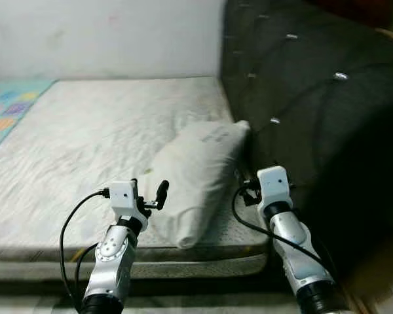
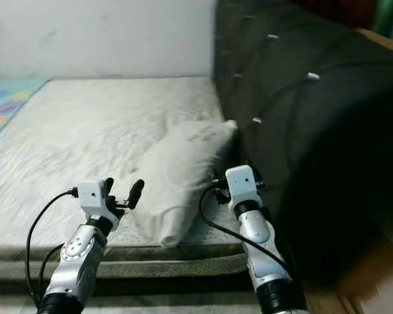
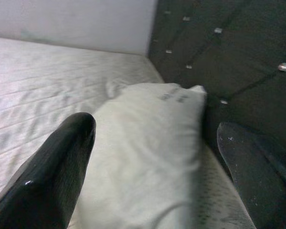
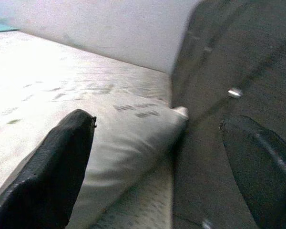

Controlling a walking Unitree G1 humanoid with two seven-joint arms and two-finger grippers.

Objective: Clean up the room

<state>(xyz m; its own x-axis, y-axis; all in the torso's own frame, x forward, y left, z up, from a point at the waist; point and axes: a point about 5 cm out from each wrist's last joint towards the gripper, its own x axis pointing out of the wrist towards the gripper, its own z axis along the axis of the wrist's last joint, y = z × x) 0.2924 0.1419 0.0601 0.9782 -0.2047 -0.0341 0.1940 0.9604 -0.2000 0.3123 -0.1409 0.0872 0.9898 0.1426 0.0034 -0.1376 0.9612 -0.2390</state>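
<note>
Against the dark tufted headboard, a white pillow lies lengthwise on the bare mattress, its far corner touching the headboard's padding and its near end close to the mattress's front edge. Faint grey print shows on the pillow's upper face. The headboard carries rows of shiny buttons and stands along the pillow's right side; a white wall runs behind the pillow at the mattress's far edge. Well to the pillow's left, a colourful patterned mat covers the far left corner of the mattress.

The left gripper is held up just beside the pillow's near left edge, apart from it, its two black fingers spread wide with the pillow seen between them in the left wrist view. The right gripper sits at the pillow's near right side, in the gap between pillow and headboard, its fingers likewise spread and holding nothing.
</note>
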